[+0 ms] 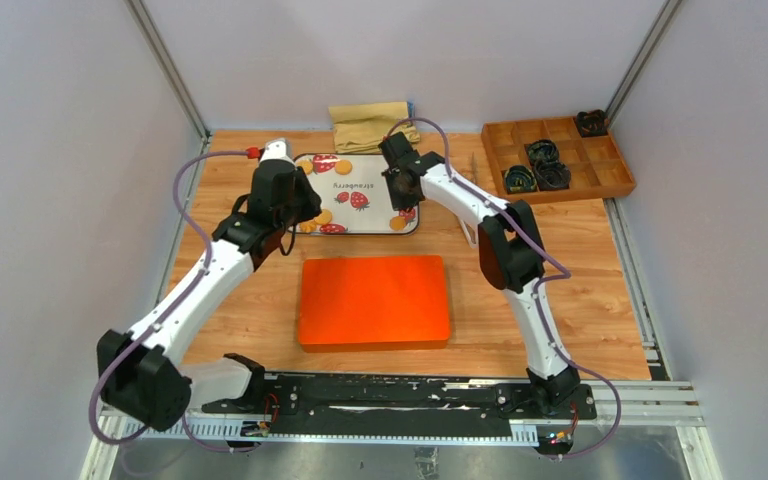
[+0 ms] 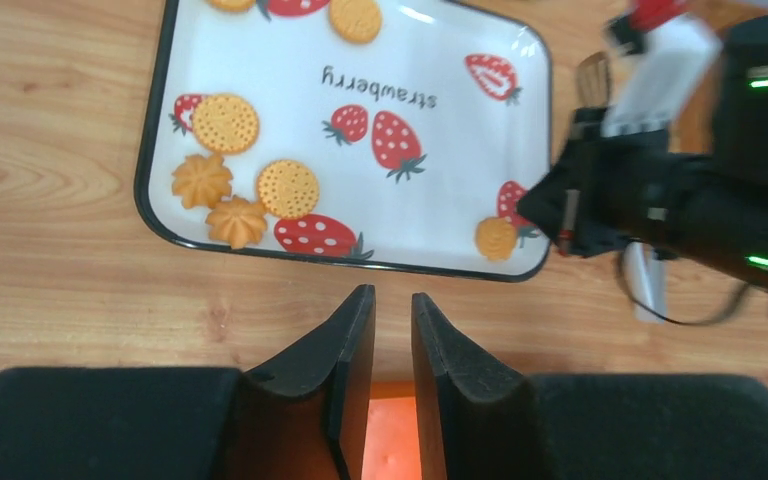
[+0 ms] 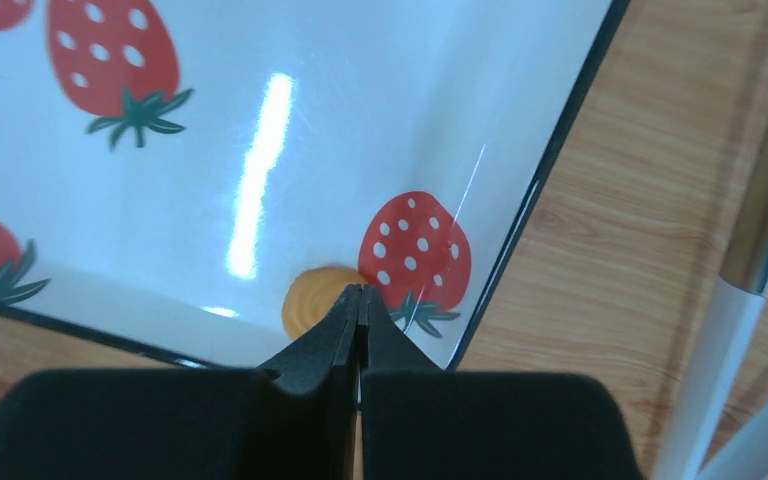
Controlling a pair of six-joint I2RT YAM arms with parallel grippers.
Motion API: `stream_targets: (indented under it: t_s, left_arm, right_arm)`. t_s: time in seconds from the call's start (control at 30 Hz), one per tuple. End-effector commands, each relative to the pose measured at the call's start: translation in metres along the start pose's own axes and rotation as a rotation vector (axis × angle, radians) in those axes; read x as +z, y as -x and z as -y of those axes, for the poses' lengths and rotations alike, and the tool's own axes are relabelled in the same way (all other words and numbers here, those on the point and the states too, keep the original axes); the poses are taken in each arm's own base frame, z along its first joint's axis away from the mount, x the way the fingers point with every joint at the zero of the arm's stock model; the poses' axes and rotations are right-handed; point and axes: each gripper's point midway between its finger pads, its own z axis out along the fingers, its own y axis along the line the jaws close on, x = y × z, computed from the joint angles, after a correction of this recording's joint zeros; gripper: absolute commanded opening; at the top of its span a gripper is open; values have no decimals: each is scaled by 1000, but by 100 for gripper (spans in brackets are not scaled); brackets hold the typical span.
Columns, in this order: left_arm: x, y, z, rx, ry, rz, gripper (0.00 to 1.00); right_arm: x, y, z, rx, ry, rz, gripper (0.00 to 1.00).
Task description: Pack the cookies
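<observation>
At the near edge of the tray (image 2: 460, 170): pick-up step.
Left gripper (image 2: 392, 296), narrow and empty, hangs short of cookies (image 2: 288, 188) in the tray's near-left corner; right gripper (image 3: 361, 290), closed on nothing, points at a cookie (image 3: 308, 298) in the near-right corner and probably must open to grasp.

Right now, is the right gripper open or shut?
Shut. In its wrist view the right gripper shows fingers pressed together, no gap, nothing between them, tips over a golden cookie on the tray.
</observation>
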Motion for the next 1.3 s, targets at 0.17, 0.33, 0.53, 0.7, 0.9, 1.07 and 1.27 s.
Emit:
stream_targets:
  t_s: [0.17,0.33,0.53,0.7,0.9,1.07,1.27]
  left_arm:
    - [-52,22,1,48,-55,94,29]
    - [-53,16,-1,47,-58,88,29]
    - [-46,9,-2,49,-56,66,29]
    - [-42,3,-3,49,-53,50,29]
    - [-38,-3,-5,48,-51,40,29]
    - [-36,-4,-7,55,-36,36,29]
    - [-34,-6,-13,67,-9,37,30]
  right_arm:
    - [25,-38,24,24,-57,-135,0]
    - [17,-65,31,28,-73,-192,0]
    - [5,-101,48,22,-129,-251,0]
    - [-7,-118,54,28,-131,-274,0]
    - [-9,-112,57,10,-137,-248,0]
    - [-22,-63,47,-8,-89,-138,0]
    - [-61,-17,85,7,-262,-4,16]
